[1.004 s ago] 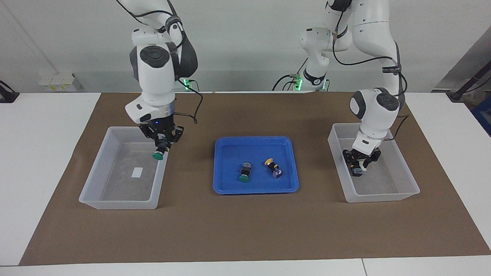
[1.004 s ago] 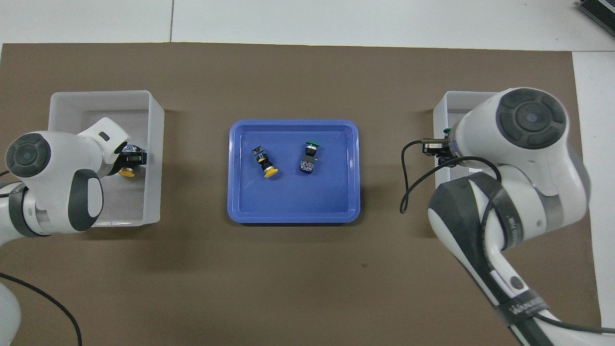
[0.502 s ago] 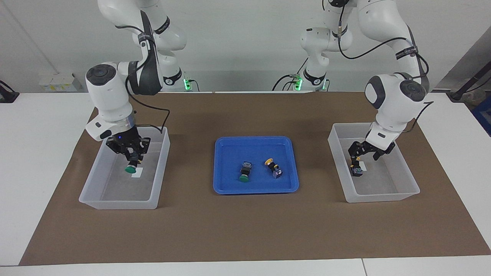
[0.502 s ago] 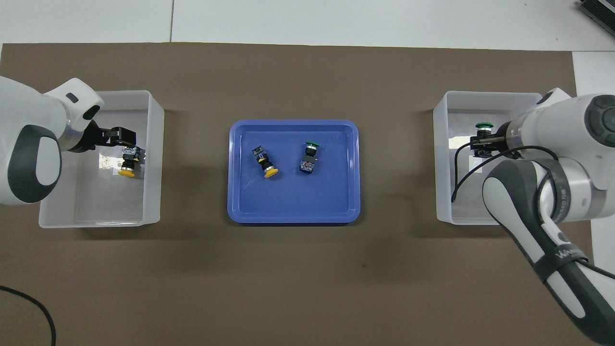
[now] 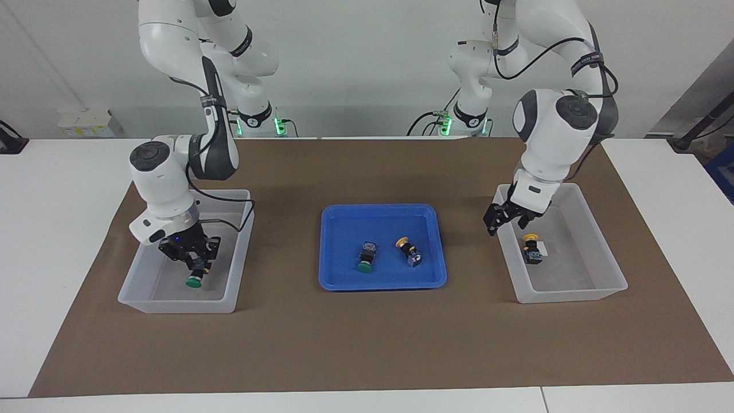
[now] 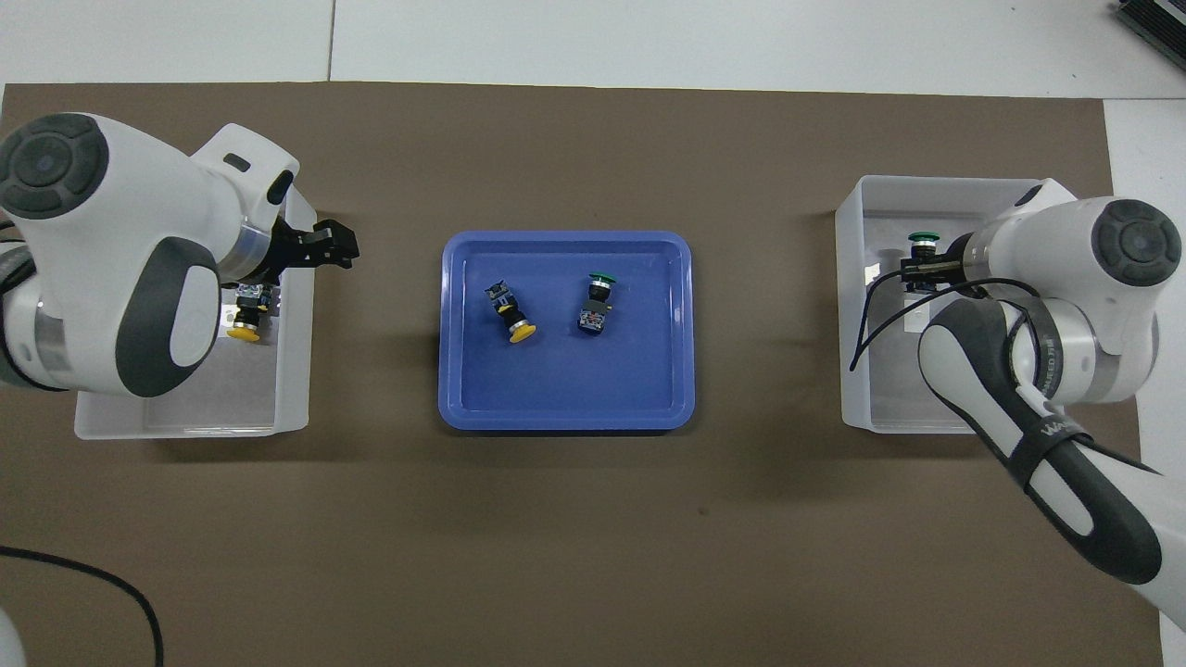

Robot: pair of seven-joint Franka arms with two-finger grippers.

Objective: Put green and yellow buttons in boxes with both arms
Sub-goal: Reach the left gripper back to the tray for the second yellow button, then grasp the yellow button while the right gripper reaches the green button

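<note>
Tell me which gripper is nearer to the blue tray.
Left. The left gripper hangs over the inner wall of its box, on the side toward the blue tray. The right gripper is down inside the other box, shut on a green button.

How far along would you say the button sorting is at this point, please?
About halfway. Done: one yellow button lies in the box at the left arm's end, and the empty left gripper is over that box's rim. In hand: the right gripper holds a green button low inside the other box. Left: a second green button and second yellow button lie in the blue tray.
</note>
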